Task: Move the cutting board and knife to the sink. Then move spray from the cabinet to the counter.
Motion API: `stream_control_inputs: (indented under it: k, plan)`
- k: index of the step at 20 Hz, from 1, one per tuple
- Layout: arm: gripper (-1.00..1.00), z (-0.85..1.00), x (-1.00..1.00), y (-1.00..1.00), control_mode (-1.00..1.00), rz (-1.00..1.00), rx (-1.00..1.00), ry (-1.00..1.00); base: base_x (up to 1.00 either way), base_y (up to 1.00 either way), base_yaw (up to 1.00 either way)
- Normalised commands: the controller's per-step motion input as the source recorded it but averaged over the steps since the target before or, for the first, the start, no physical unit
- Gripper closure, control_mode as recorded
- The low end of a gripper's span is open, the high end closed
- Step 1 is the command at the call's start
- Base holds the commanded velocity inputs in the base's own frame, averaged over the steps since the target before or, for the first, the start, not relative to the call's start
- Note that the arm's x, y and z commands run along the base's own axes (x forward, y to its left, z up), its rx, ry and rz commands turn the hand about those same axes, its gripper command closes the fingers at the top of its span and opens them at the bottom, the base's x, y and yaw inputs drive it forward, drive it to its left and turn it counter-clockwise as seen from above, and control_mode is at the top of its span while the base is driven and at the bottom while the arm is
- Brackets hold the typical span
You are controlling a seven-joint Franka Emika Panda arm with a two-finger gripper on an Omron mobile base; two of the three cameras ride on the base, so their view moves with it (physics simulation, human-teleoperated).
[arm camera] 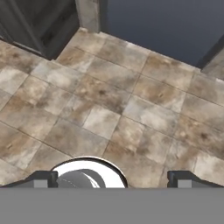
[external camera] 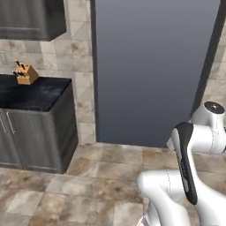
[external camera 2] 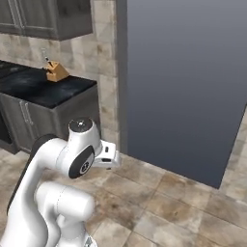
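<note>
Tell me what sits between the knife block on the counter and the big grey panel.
Left base view: bare black counter runs right from the knife block, then a strip of tiled wall before the grey panel.

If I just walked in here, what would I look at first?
Probably the huge flat blue-grey panel that stands straight ahead, from the tiled floor up. Next, the white robot arm, folded up in front of it. Off to the left, a little wooden knife block sits on the black counter, below a grey wall cabinet.
</note>
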Motion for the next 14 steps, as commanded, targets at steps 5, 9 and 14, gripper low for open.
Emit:
stream_control_inputs:
  k: [5,9,14]
  plan:
    - [-1.00,0.00,0.00,0.00,1.00,0.00,0.00,0.00,0.11,0.61,0.35]
    - [-1.00,0.00,0.00,0.00,1.00,0.00,0.00,0.00,0.05,0.52,0.45]
    - [-1.00,0.00,0.00,0.00,1.00,0.00,0.00,0.00,0.03,0.47,0.50]
